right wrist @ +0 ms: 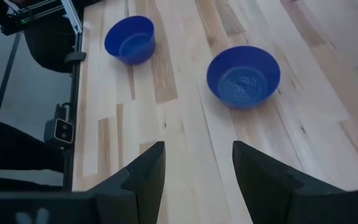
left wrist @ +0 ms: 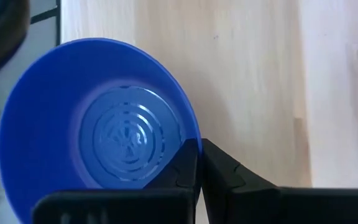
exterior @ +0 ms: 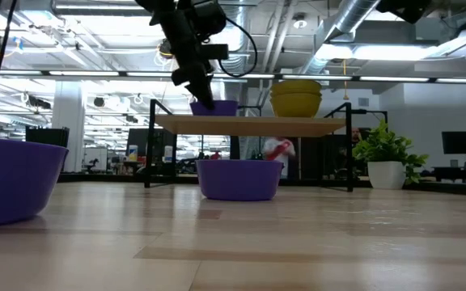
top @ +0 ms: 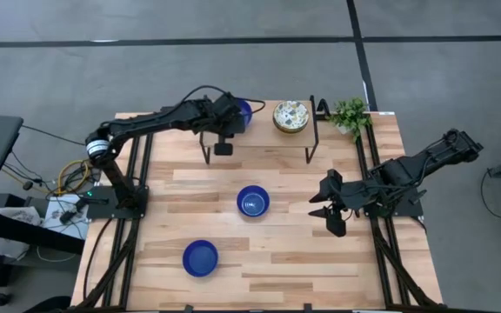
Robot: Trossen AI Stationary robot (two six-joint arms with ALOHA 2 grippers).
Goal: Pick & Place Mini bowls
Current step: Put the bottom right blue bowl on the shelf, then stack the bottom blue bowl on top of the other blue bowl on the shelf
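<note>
At the upper middle of the high view, on the raised shelf, a blue bowl is pinched by its rim in the closed left gripper and could be tipped off the shelf's edge if dragged during release, while the right gripper waits partly open at the right.

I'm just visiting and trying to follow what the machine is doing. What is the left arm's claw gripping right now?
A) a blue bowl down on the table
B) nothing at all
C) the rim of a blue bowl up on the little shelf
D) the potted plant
C. The left gripper is shut on the rim of a blue bowl on the raised shelf, while two other blue bowls sit untouched on the table.
</note>
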